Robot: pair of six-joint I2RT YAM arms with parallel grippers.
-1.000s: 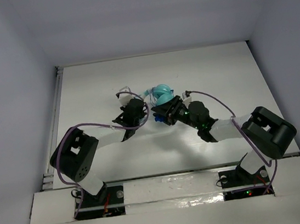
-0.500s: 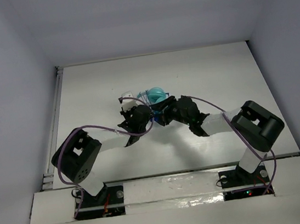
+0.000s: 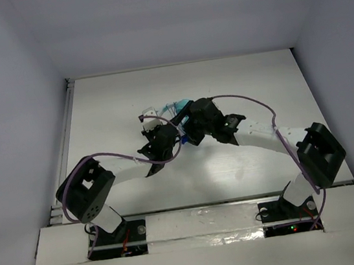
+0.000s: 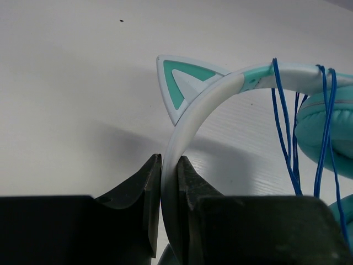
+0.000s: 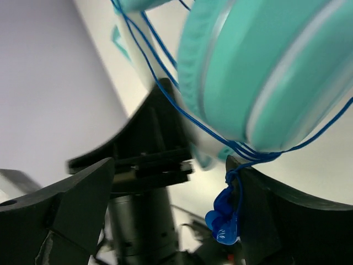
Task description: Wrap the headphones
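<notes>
The teal headphones (image 3: 182,104) lie at the table's middle, mostly covered by both grippers. My left gripper (image 4: 168,179) is shut on the pale headband (image 4: 190,113), just below a cat-ear point (image 4: 182,83). A turquoise ear cup (image 4: 331,130) is at the right, with loops of thin blue cord (image 4: 284,127) over the band. My right gripper (image 5: 171,163) is open, its jaws wide apart under an ear cup (image 5: 265,72). Cord loops (image 5: 165,91) run round the cup, and the blue plug (image 5: 223,221) hangs against the right finger (image 5: 276,210).
Thick purple robot cables (image 3: 251,103) arc over both arms. The two grippers, left (image 3: 158,138) and right (image 3: 192,125), are close together at the table's middle. A grey rail (image 3: 66,131) runs along the table's left edge. White walls close in the back and sides.
My right arm has swung left and farther over the headphones, hiding most of the ear cup. My left gripper has stayed clamped on the headband and shifted a little.
</notes>
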